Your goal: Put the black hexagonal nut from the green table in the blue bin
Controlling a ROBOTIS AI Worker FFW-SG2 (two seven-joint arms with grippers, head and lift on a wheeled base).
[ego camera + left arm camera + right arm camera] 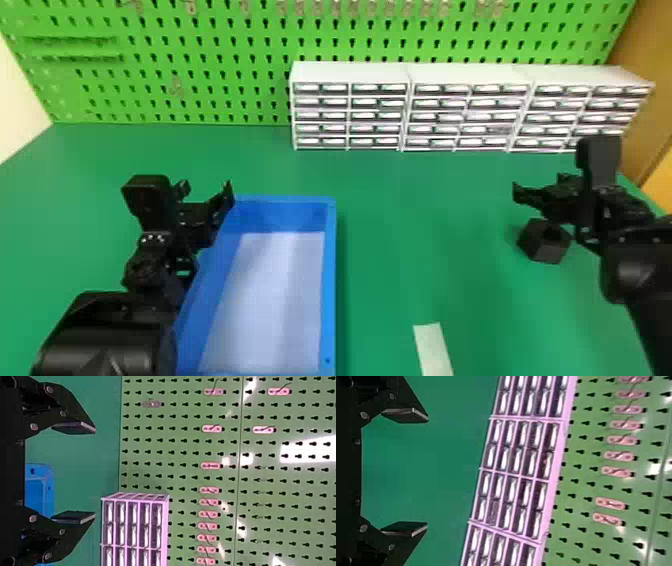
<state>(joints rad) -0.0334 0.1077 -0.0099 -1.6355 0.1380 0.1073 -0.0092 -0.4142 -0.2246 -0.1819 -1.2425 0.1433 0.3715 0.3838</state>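
1 black nut point(551, 252) (matte, hexagonal) sits on green table point(425, 210).

Smooth plastic bin point(329, 280), matt nut point(542, 246)

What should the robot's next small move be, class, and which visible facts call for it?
Probably the right gripper should ease back and tip down towards the black hexagonal nut. Its fingers are open and empty, pointing forward towards the drawer units, while the nut sits on the green table, just nearer the robot than those fingertips in the head view.
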